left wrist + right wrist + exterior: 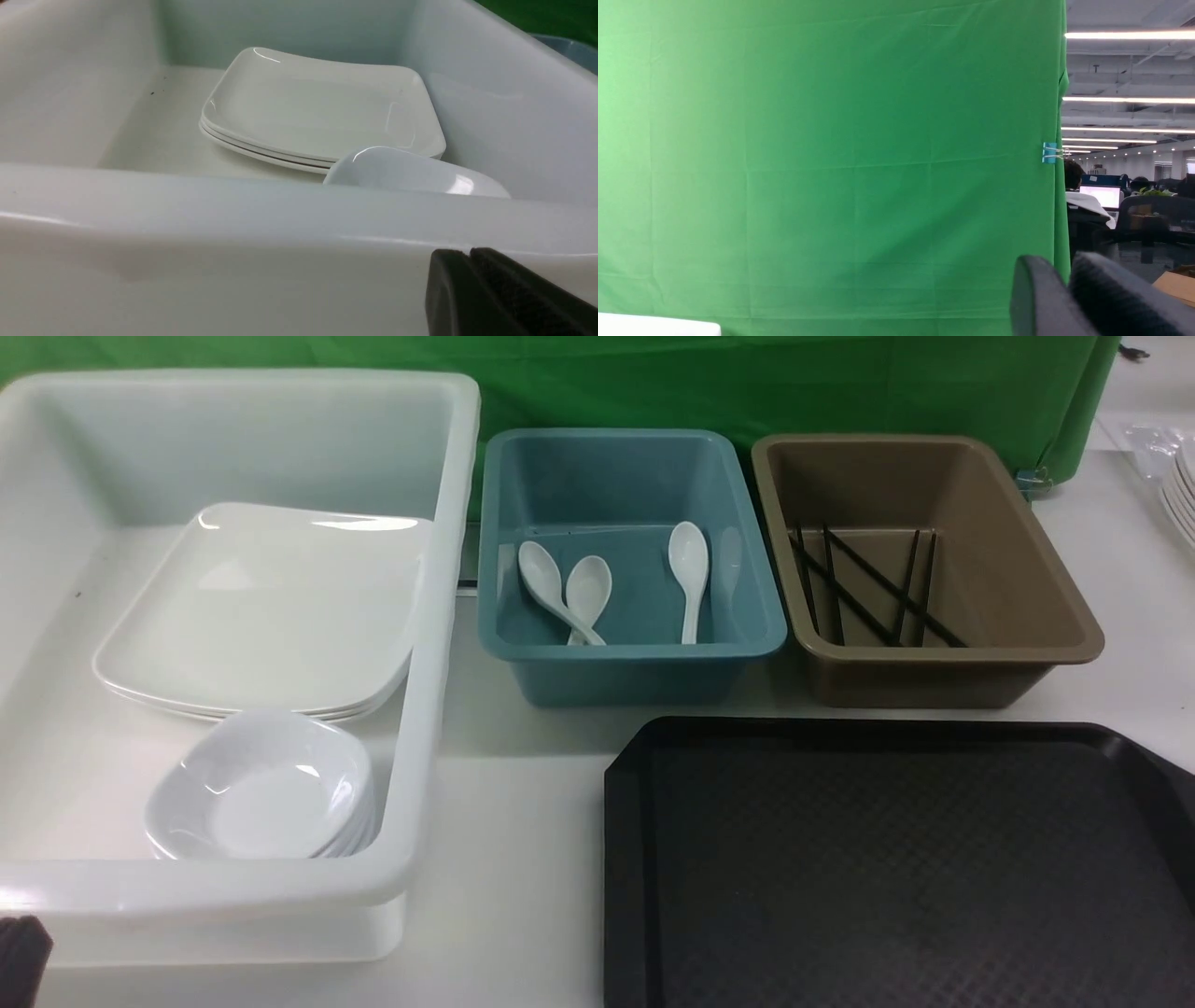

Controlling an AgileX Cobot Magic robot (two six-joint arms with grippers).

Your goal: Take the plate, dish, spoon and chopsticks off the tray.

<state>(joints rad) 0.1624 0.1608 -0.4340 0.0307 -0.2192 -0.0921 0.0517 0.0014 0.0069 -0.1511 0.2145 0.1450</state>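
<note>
Front view: the black tray [896, 868] lies bare on the desk [513, 859]. Left of the tray, a white bin [420, 709] holds the stacked plate [261, 607] and small dishes [266, 789]. Just behind the tray, a blue bin [635, 663] holds each spoon [689, 574], and a brown bin [943, 663] holds the chopsticks [873, 588].

Left wrist view: the left fingers [469, 254] are pressed together, empty, just outside the white bin's wall.

Right wrist view: the right fingers [1069, 280] face a green backdrop [831, 163], nearly together, holding nothing.

A green cloth backdrop [822, 163] hangs before what seems an office with ceiling strip lights [1129, 35].
</note>
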